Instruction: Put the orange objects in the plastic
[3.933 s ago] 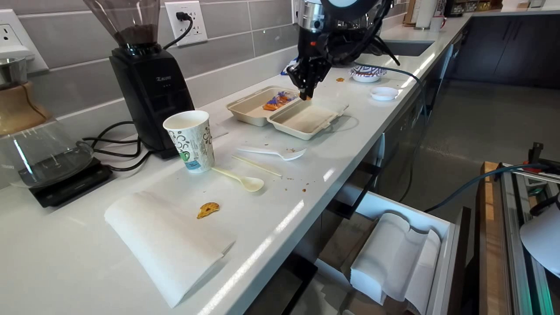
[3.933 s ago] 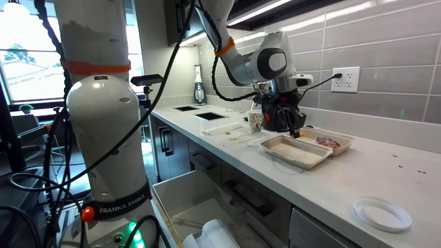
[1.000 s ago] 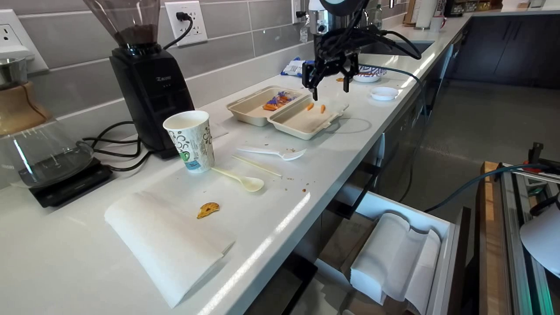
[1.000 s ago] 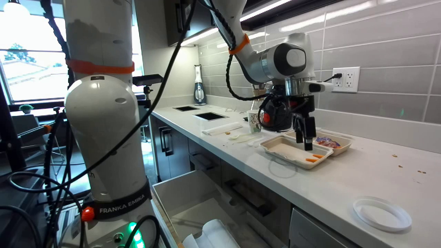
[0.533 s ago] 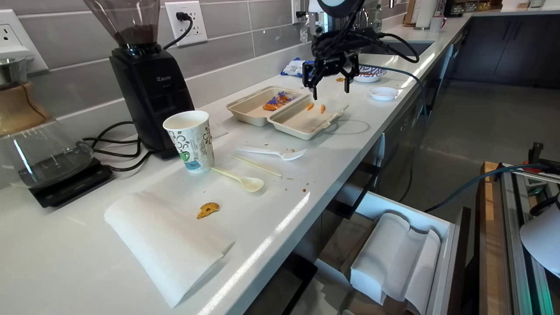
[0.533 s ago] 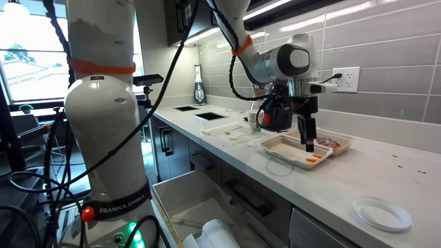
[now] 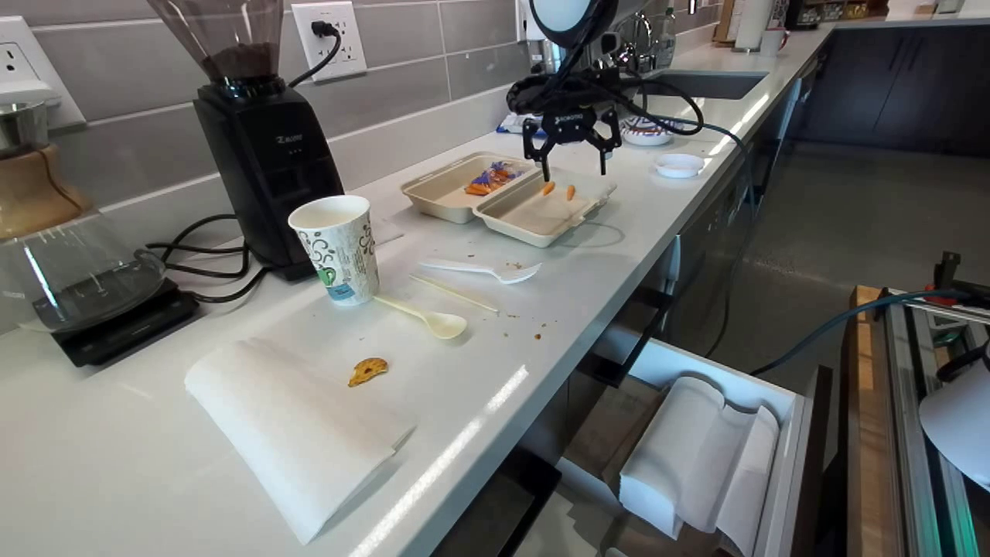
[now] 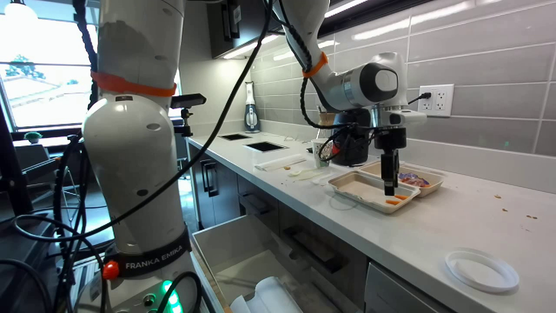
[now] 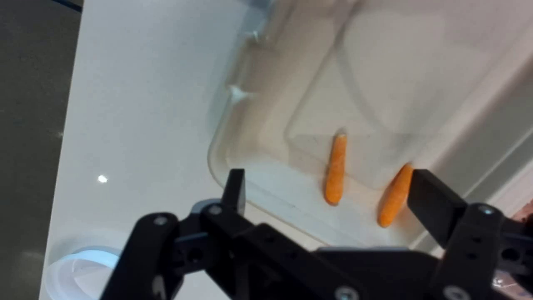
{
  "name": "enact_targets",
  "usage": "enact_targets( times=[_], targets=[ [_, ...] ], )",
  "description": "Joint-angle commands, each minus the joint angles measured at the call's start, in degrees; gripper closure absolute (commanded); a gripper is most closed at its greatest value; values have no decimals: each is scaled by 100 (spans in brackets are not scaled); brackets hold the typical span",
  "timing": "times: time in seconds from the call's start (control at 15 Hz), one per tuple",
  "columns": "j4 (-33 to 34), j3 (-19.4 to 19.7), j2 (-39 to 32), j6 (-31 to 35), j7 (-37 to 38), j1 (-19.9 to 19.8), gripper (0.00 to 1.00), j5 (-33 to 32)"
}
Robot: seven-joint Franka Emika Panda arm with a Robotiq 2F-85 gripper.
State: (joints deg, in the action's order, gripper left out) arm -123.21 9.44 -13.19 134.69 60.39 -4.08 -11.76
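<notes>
Two orange carrots (image 9: 335, 168) have come to lie in the right compartment (image 7: 530, 219) of the tan clamshell box (image 7: 444, 213) over the last few seconds, and my gripper (image 7: 575, 172) has shifted a little to the right in an exterior view. I see its jaws spread wide above the carrots, which rest apart from each other toward the compartment's far end. In the wrist view a finger (image 9: 433, 204) comes up against the edge of one carrot; whether they touch, I cannot tell. The left compartment (image 7: 442, 189) holds a bag (image 7: 503, 172) with purple-blue print, orange showing at its near end; from where I watch, I cannot tell if that orange is inside the bag or beside it. Near and left of the box, a paper cup (image 7: 338, 251) stands upright on the counter (image 8: 434, 237), its inside bottom hidden from me. Far to the right I have a shallow white lid (image 7: 679, 165) and, beyond it, a patterned bowl (image 7: 648, 138) whose contents I cannot make out. Below the counter, an open drawer (image 8: 234, 241) holds white paper (image 7: 681, 456), and at left the clear hopper (image 7: 220, 23) of a black grinder (image 7: 267, 170) has something dark in its base.
</notes>
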Motion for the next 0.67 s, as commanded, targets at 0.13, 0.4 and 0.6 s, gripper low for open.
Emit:
enact_targets(
  times=[0.13,0.4,0.6],
  targets=[
    [17,67,-194,376,406,11,0,319],
    [-98,113,-191,675,499,7,0,522],
    [-157,159,-212,790,507,-1,0,611]
  ],
)
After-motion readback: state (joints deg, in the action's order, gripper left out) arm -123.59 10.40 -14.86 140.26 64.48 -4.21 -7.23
